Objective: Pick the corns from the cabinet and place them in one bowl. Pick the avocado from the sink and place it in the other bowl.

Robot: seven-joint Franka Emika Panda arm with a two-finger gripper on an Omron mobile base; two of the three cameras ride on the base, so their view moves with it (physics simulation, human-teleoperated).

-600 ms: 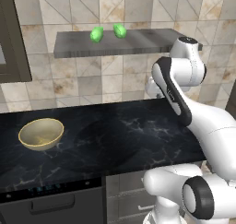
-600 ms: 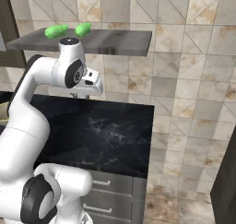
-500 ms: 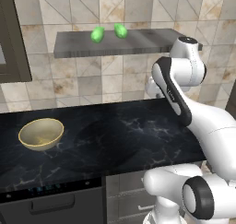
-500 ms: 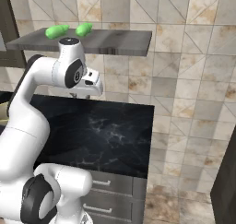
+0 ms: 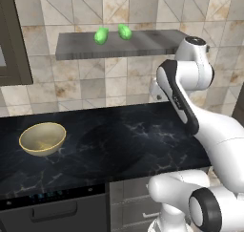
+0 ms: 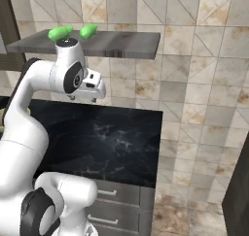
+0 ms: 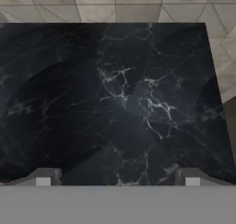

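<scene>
No readable writing anywhere. We're holding the white arm folded high, wrist level with the flat dark grey wood-grained shelf slab (image 5: 119, 43), two-finger claw (image 7: 117, 176) pointing down over the glossy black marbled worktop (image 5: 119, 145); fingertips (image 7: 44, 177) are sitting wide apart, pinching nothing. Two bright green oblong corns (image 5: 100, 36) (image 5: 125, 32) are lying on the shelf, just beside each other. Round pale yellow-tan bowl (image 5: 42, 138) is sitting on the worktop's left.

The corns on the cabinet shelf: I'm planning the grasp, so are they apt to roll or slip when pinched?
Probably yes. Each of the corns is a small rounded oblong, so a nudge may roll it along the flat cabinet. Their smooth, tapering sides could squirt from the fingers; gripping across the middle seems safer. They look light.
</scene>
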